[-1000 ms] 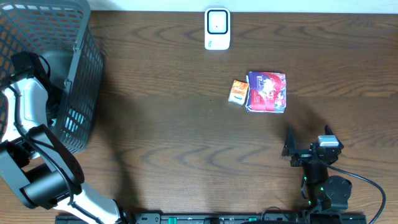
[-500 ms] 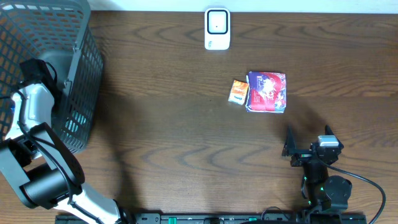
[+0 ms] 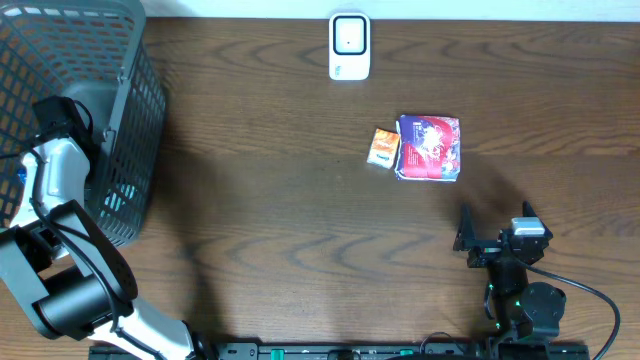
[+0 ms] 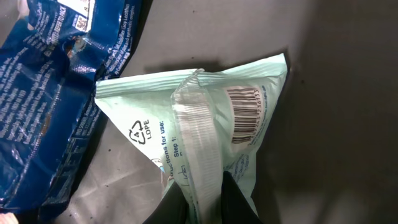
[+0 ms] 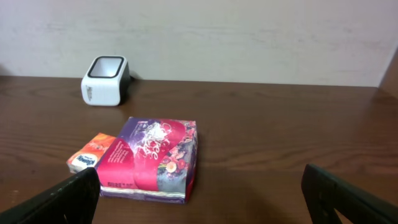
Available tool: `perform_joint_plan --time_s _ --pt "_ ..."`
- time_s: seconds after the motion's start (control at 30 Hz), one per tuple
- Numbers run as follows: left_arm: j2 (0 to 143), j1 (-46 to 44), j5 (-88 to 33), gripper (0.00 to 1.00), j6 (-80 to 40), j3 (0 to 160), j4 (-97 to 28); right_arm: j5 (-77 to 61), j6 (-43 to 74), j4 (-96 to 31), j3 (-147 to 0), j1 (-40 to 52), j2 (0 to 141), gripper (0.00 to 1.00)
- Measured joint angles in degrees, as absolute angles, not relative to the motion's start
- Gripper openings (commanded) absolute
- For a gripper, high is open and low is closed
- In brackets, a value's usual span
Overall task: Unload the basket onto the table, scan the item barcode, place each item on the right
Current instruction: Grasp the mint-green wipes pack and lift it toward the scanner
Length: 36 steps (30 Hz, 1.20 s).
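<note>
The left arm is seen reaching over the rim of a grey mesh basket that stands at the left end of the dark wooden counter. In the left wrist view, the left gripper is pressed together on the crimped middle seam of a pale green packet, with one dark finger on either side of the seam. The packet is thus found inside the basket, over its grey floor; whether it is lifted off that floor cannot be told. A printed barcode is turned toward the camera on the right half of the packet, and a recycling mark and some lines of text are seen on the left half. A crumpled blue bag lies just beside the packet, on its left, touching its edge. The right gripper is held low near the right front of the counter with its fingers spread wide and nothing between them. A flowered purple and red box lies ahead of it, with a small orange pack touching its left side. A white scanner stands at the far edge of the counter, well apart from the basket.
</note>
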State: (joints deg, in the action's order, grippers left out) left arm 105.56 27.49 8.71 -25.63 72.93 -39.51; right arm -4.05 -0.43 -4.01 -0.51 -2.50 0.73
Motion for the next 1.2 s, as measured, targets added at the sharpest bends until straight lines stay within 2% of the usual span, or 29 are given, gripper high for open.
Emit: perform_joint_plan --time_s 0.2,0.53,0.7,0.97,1.2 --pt "99.59 27.55 8.82 0.07 -25.61 72.93 -40.51 -4.05 -0.43 -4.03 -0.51 -2.5 0.73 0.99" --pt "69.17 27.49 8.82 0.08 -29.39 73.28 -36.75 -4.08 -0.43 -4.03 -0.51 -2.5 0.73 0.99" --pt "57.82 25.34 1.19 0.07 -31.62 73.36 -32.62 -4.05 -0.43 -4.03 -0.51 -2.5 0.73 0.99" --pt "54.3 11.29 -19.86 0.07 -23.64 73.43 -25.04 -4.08 -0.43 -4.01 -0.51 -2.5 0.73 0.99" --pt "64.58 -5.19 -25.58 0.07 -15.81 73.43 -25.08 -4.05 -0.43 -4.01 -0.51 -2.5 0.73 0.99"
